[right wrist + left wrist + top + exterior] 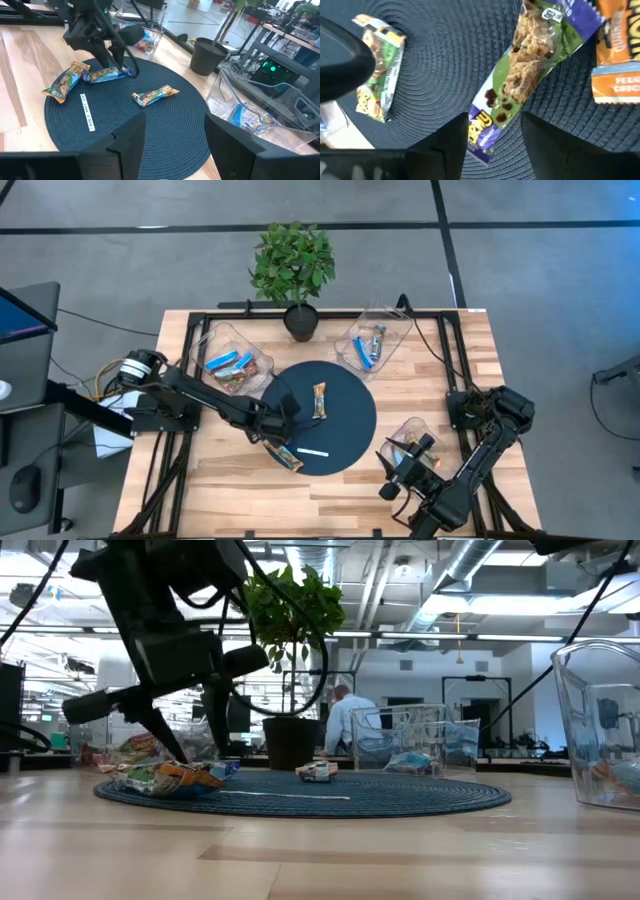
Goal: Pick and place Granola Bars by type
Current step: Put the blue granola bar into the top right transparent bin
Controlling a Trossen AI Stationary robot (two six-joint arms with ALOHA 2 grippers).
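Item in hand's reach: one purple-and-green granola bar (530, 75), lying flat on the round dark mat (350, 430) near its left edge. Its near end sits between the fingers of the left hand (495, 120). Its long axis runs forward and away from that hand on a slant, so the fingers cross the narrow width. Left hand: fingers apart, one on each side of the wrapper, not seen pressing it. Right hand (175, 120): fingers apart, nothing between them, over the tray at the right front of the bench (470, 380), well apart from the mat's bars. By judgement the left arm is the nearer one.

Loose bars on the mat, three:
- the purple-and-green one
- an orange-and-gold bar (285, 458) just beside it toward the front
- a gold-brown bar (320, 400) near the mat's centre

Clear trays, three:
- left tray (222, 338), holding blue and brown bars, count uncertain
- rear tray (392, 320), holding blue bars, about two
- right front tray (412, 426), partly hidden by the right arm, contents not countable

Also one thin white strip (312, 451) on the mat's front and one potted plant (293, 265) at the rear edge.
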